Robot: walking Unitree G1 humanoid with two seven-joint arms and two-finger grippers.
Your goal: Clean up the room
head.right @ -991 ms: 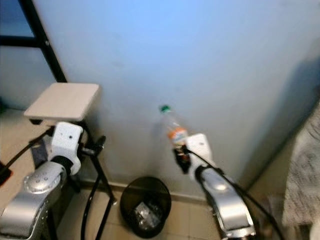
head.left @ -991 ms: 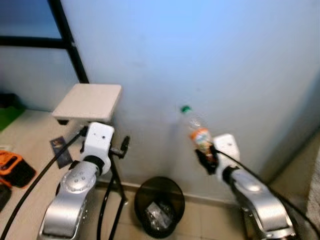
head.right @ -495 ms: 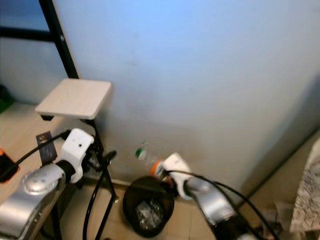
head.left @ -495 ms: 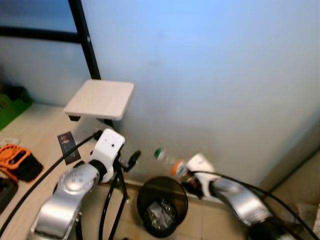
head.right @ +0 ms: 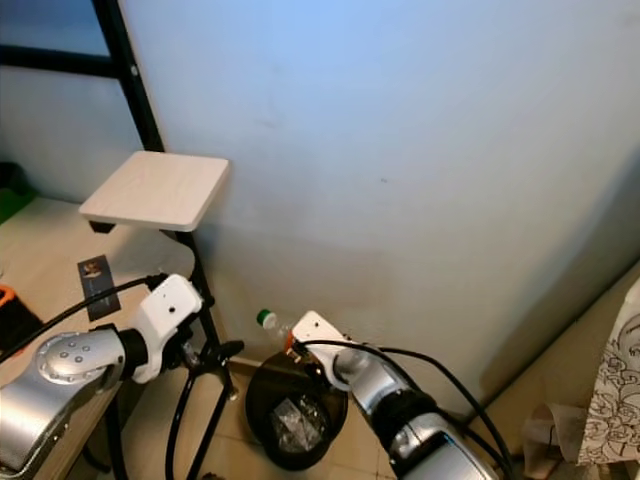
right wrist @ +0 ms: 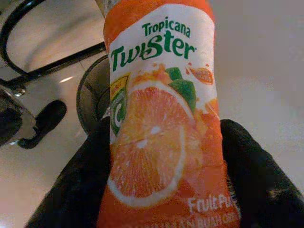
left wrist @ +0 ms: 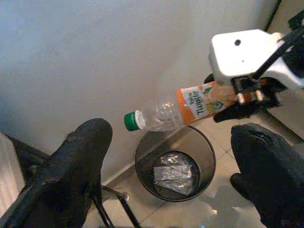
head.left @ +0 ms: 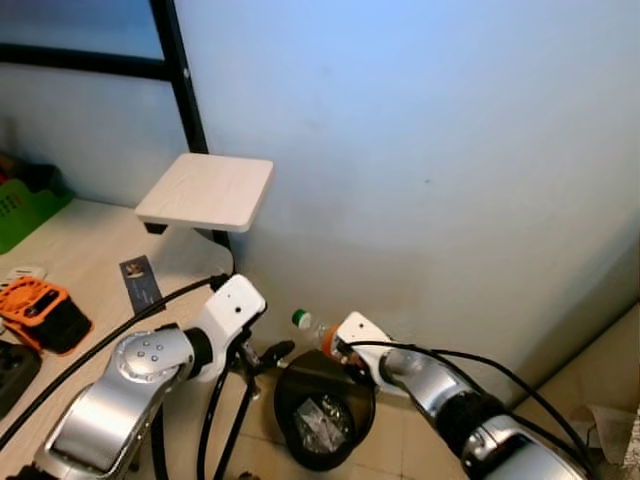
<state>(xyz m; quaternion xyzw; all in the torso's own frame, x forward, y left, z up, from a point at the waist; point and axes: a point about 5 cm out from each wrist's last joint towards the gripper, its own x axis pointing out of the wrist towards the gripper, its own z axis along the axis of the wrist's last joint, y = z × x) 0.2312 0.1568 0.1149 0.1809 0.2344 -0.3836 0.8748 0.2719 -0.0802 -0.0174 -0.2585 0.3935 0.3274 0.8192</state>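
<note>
Gripped between my right gripper's [right wrist: 161,156] black fingers, the empty juice bottle [left wrist: 183,108] hangs tilted over the black bin's [left wrist: 207,153] rim, not yet dropped among the wrappers inside, while my left gripper [left wrist: 173,173] waits spread beside it.

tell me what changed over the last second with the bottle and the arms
The right gripper has swung the juice bottle down from upright against the wall to nearly level over the black trash bin, cap toward the left gripper. Its fingers stayed clamped on the label; nothing was let go. The left gripper stayed open and empty. The bin still holds crumpled wrappers, and the camera shifted a little.
</note>
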